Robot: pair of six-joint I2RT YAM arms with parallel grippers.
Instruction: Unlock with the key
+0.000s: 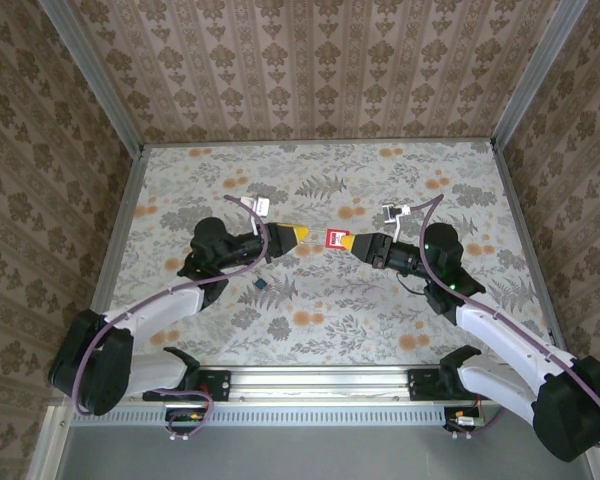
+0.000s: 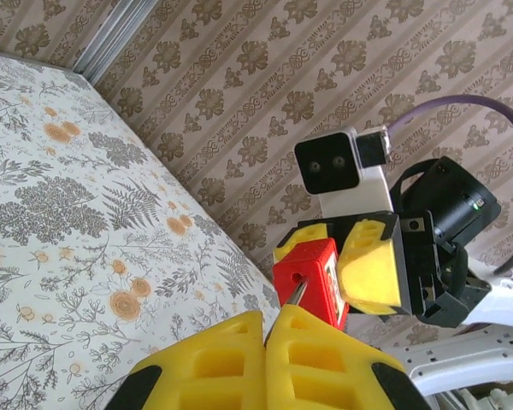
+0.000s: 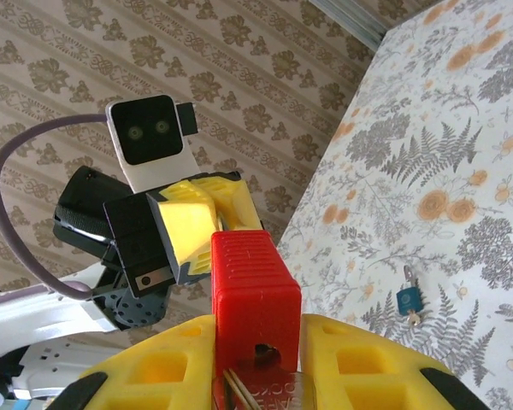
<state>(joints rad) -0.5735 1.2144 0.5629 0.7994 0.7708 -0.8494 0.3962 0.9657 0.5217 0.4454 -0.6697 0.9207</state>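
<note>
key blade sticks out of the left gripper; fingers fully shut on it, head hidden between them; long axis in line with the fingers, tip pointing across at the red padlock; in the left wrist view the tip sits at the padlock's near face, just by a small hole; can't tell if it's in or only touching; right gripper fingers partly open, clamped on the padlock body from both sides, holding it clear of the worktop and facing the left gripper; the two meet about mid-worktop; separate small blue padlock lies loose on the worktop, on the near side of the left gripper, apart from both grippers; its long axis runs roughly up-down in the right wrist view; worktop has a pale floral print, grey ferns and orange blossoms; walls on three sides in brown striped damask wallpaper; aluminium posts at the back corners; metal rail along the near edge by the arm bases
</note>
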